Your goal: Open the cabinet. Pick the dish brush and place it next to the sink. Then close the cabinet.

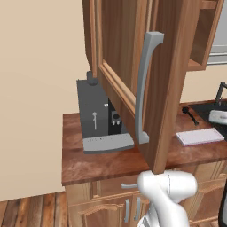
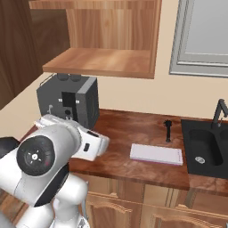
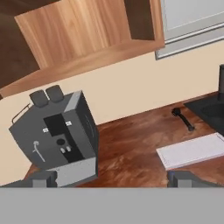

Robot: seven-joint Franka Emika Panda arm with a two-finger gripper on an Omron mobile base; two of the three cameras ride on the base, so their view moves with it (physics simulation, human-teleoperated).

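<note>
The cabinet (image 1: 119, 66) hangs on the wall with its door swung wide open toward me, its long grey bar handle (image 1: 144, 88) facing forward. Its bare inside (image 2: 107, 40) (image 3: 83, 39) is in view. A black dish brush (image 1: 190, 115) (image 2: 168, 130) (image 3: 183, 119) lies on the wooden counter just left of the dark sink (image 1: 213, 111) (image 2: 205, 147) (image 3: 210, 107). My gripper (image 3: 113, 179) is open with nothing between its fingers. It hovers high in front of the counter, facing the coffee machine and the wall, well apart from the brush.
A grey coffee machine (image 1: 95, 115) (image 2: 67, 102) (image 3: 52, 131) stands at the counter's left under the cabinet. A flat pale pad (image 1: 199, 136) (image 2: 156, 154) (image 3: 192, 151) lies near the front edge by the sink. A window (image 2: 205, 35) sits above the sink.
</note>
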